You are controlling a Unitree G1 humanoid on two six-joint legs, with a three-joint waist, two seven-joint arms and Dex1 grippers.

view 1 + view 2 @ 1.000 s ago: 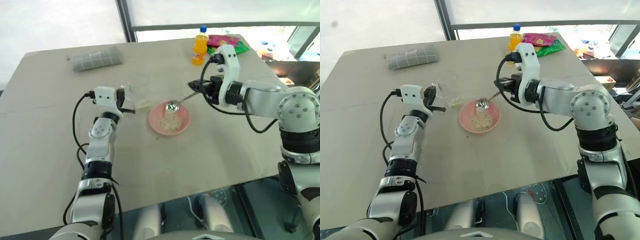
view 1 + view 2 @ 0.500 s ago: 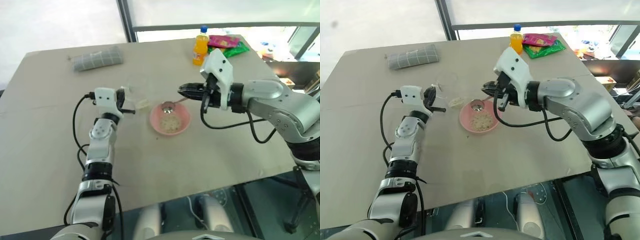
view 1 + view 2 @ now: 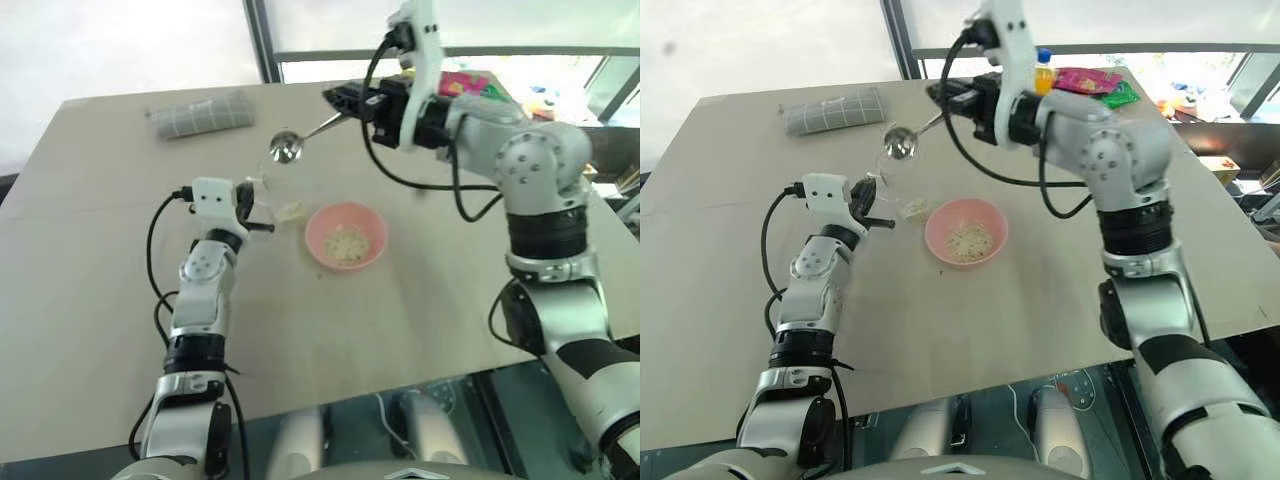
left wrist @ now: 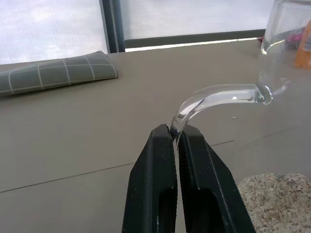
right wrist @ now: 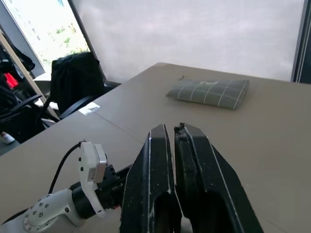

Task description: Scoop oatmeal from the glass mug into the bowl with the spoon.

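right gripper [image 3: 335,97] clamped on the spoon [image 3: 300,138] above the glass mug [image 3: 278,188], left gripper [image 4: 176,137] pinching its handle, spoon seemingly empty

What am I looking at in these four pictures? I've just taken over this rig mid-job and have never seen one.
It is a humanoid robot with two arms, each ending in a two-fingered black gripper. The two wide pictures come from cameras on its head, looking down over a table. The two close ones come from cameras on each wrist, looking along that gripper's fingers.

The left gripper is shut on the handle of a clear glass mug, which has oatmeal in it. The right gripper is shut on a metal spoon, held raised over the mug. Beside the mug stands a pink bowl with some oatmeal in it.

At the far side lie a folded grey checked cloth, an orange bottle and colourful snack packets.
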